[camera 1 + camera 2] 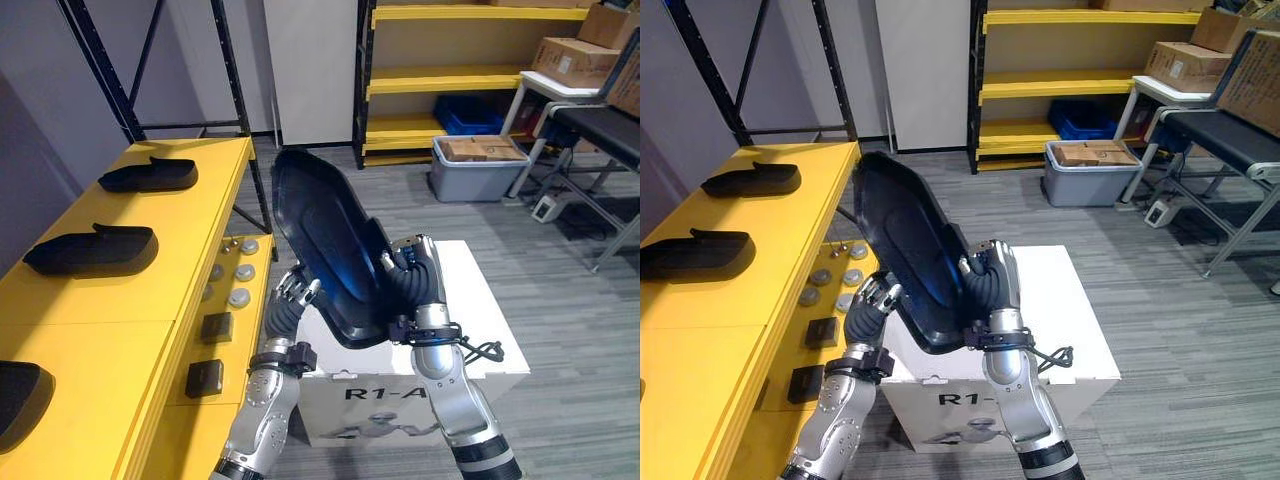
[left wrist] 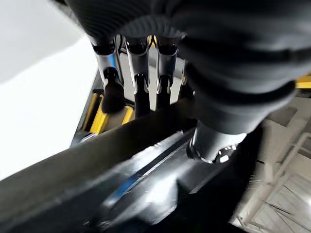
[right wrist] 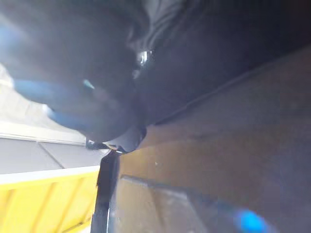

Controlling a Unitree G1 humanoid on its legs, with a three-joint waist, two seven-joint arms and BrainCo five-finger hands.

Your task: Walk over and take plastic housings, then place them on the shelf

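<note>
Grey flooring (image 1: 570,300) lay round a white box (image 1: 480,310); left stood a yellow shelf (image 1: 120,320) bearing black housings (image 1: 93,250). Above the box, a large black housing (image 1: 325,240) tilted between left hand (image 1: 293,292) and right hand (image 1: 412,275), whose fingers (image 1: 386,262) curled over its right edge. Left wrist view: fingers (image 2: 138,73) and thumb straddled its rim. Right wrist view: its dark shell sat close.

The white box (image 1: 482,335) at lower centre carries bold dark lettering on its front face. Print on the cardboard boxes (image 1: 570,58) at upper right is too small to read.
</note>
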